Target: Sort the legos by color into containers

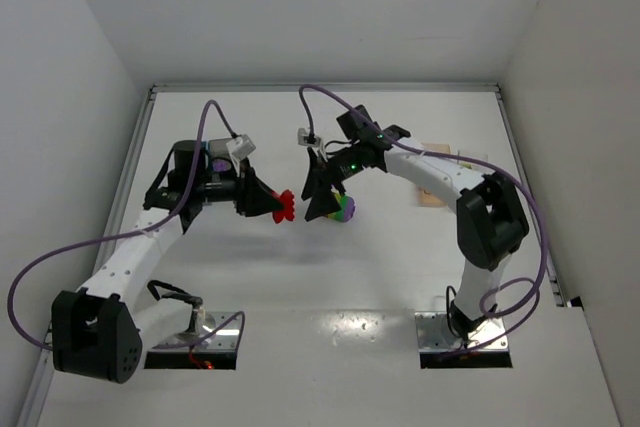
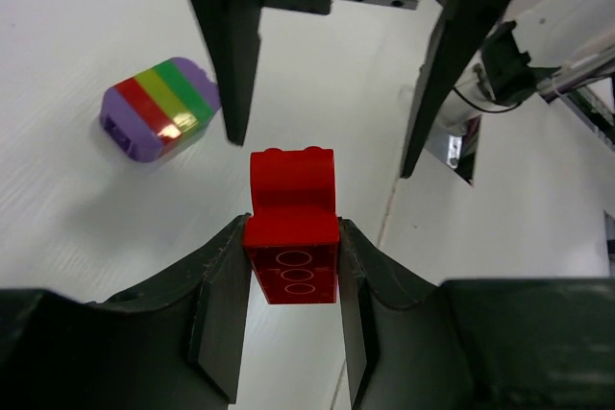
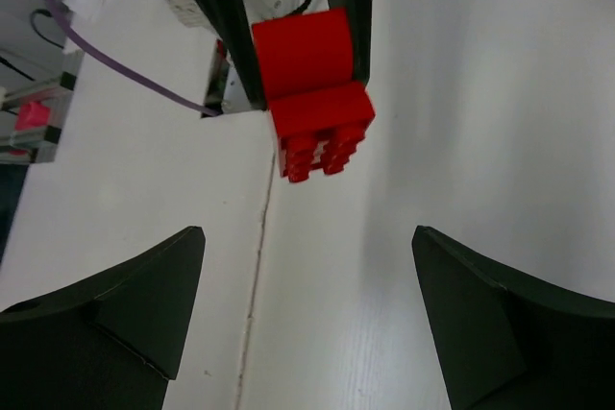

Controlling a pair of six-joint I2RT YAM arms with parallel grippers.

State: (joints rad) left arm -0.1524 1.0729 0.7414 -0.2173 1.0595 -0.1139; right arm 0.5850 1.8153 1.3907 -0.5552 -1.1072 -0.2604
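A red lego is clamped between the fingers of my left gripper, which is shut on it above the table. In the top view the left gripper holds the red lego out toward the right gripper. The right gripper is open wide with nothing between its fingers, and faces the red lego from a short distance. A rainbow-striped cluster lies on the table beside the right gripper, seen from above as the rainbow-striped cluster.
A pale peach container shows partly behind the right arm at the right. A bit of light blue and purple shows under the left wrist. White walls enclose the table on three sides.
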